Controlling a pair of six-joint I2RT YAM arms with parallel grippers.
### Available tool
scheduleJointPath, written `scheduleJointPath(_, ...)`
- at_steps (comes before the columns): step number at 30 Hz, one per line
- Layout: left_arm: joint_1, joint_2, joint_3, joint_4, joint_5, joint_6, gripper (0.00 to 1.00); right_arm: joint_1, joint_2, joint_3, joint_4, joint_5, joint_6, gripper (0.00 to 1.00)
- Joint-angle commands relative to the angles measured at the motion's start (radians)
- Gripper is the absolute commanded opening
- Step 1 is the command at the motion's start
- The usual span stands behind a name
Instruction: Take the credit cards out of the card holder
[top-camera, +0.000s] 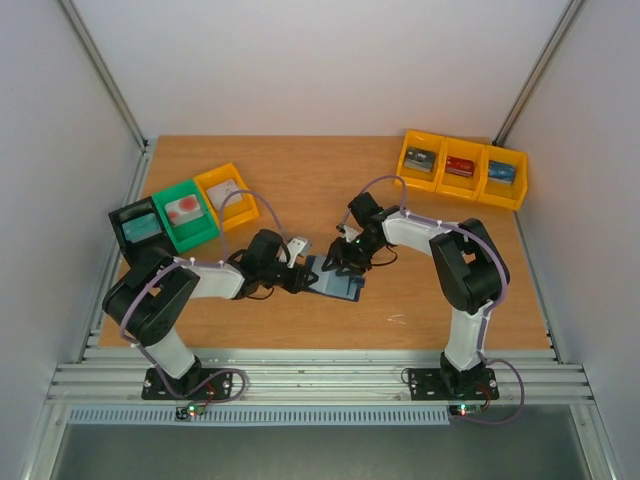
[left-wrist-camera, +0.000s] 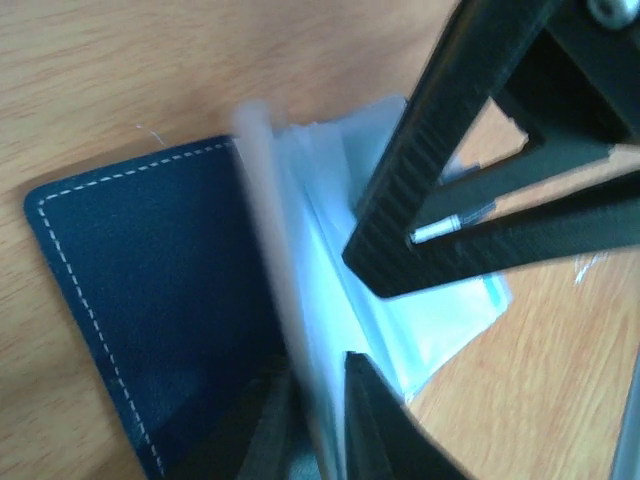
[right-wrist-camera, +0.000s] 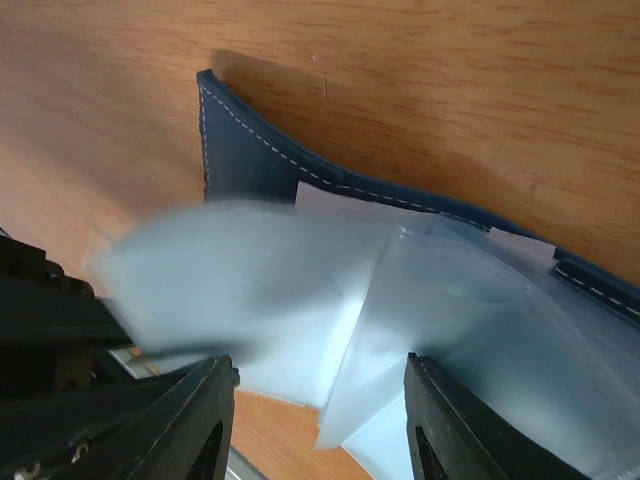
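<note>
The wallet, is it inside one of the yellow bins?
No, the wallet lies on the wooden table, well away from the yellow bins.

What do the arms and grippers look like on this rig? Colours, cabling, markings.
Left arm and right arm: white links, black joints, a lilac cable looping along each. Black base plates carry small red and green lights. The left gripper and right gripper are black, fingers finely ribbed. No legible markings.

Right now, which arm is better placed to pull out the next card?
Left, likely: the left gripper straddles the raised edge of a clear sleeve in the wallet, while the right gripper sits open over the clear sleeves.
</note>
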Motion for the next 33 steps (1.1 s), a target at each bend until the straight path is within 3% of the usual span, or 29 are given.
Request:
scheduleJointPath(1,-0.013,0.018,0.031,0.095,-0.009,0.001,0.04,-0.005,-0.001,0.023,0.004,-0.004,-0.007,0.49)
scheduleJointPath(9,-0.013,-0.077,0.009,0.093,-0.075,0.033,0.0,-0.15,-0.21,-0.017,-0.046,-0.033,-0.126,0.57)
scheduleJointPath(15,-0.013,-0.236,-0.008,0.141,-0.072,0.301,0.0,-0.279,-0.309,-0.092,-0.088,-0.034,-0.198,0.6)
scheduleJointPath(20,-0.007,-0.407,-0.01,0.125,-0.099,0.454,0.0,-0.285,-0.477,-0.089,-0.029,-0.122,-0.303,0.63)
scheduleJointPath(27,-0.005,-0.605,0.038,0.094,-0.005,0.471,0.0,-0.285,-0.614,-0.063,0.088,-0.272,-0.366,0.64)
scheduleJointPath(33,-0.005,-0.733,0.12,0.058,0.027,0.612,0.0,-0.246,-0.723,-0.021,0.127,-0.274,-0.401,0.67)
